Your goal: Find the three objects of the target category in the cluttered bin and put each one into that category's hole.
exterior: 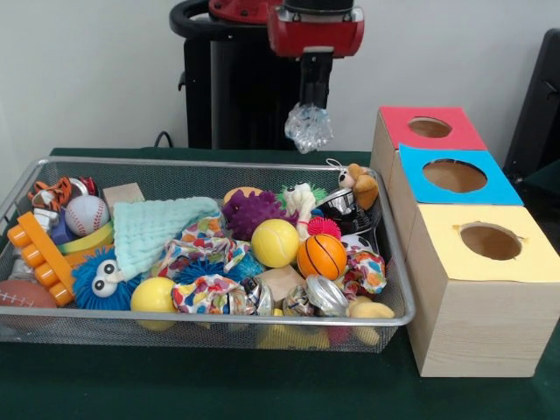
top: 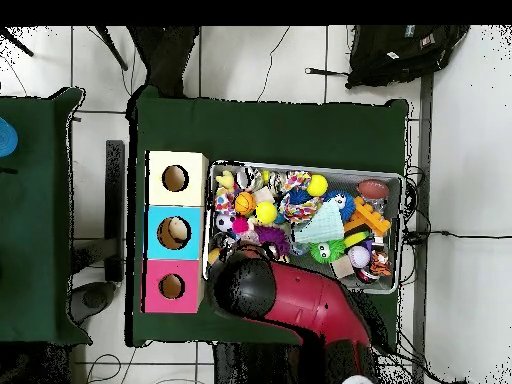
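1. Nearest to us we see the green counter (exterior: 175,385) carrying a wire mesh bin (exterior: 201,324) and, just beside it on the right, a wooden box (exterior: 477,328) with three round holes on top.
2. The box's closest hole sits in a yellow panel (exterior: 525,254), the middle one in a blue panel (exterior: 490,188), the farthest in a red panel (exterior: 468,131).
3. At the bin's front we find a yellow ball (exterior: 153,295), a blue googly-eyed fuzzy toy (exterior: 103,278), crumpled foil pieces (exterior: 325,295) and patterned cloth (exterior: 206,293).
4. Mid-bin lie an orange basketball (exterior: 322,255), a second yellow ball (exterior: 275,242), a mint-green cloth (exterior: 162,223) and a baseball (exterior: 86,214).
5. Farther back we see a purple spiky toy (exterior: 254,210) and a small plush bear (exterior: 359,184) at the bin's right rim.
6. Above the bin's far edge the tool (exterior: 308,122) hangs clenched on a crinkly clear wrapper (exterior: 308,129), lifted free of the clutter and well apart from the box.
7. In the overhead view the red arm (top: 310,300) covers the tool.
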Motion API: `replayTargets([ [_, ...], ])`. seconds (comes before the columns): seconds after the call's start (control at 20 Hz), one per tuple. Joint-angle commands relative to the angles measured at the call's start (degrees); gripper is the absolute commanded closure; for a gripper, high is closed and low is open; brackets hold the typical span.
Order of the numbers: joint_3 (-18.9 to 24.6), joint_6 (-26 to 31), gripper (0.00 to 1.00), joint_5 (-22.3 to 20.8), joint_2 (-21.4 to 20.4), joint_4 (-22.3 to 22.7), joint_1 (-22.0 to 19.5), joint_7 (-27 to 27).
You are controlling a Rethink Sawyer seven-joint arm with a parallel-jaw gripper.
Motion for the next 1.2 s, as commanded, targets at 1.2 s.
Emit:
replayTargets([
  [1.2,-4.11,-1.27,1.00,9.40,2.20,3.06,11.18,29.15],
])
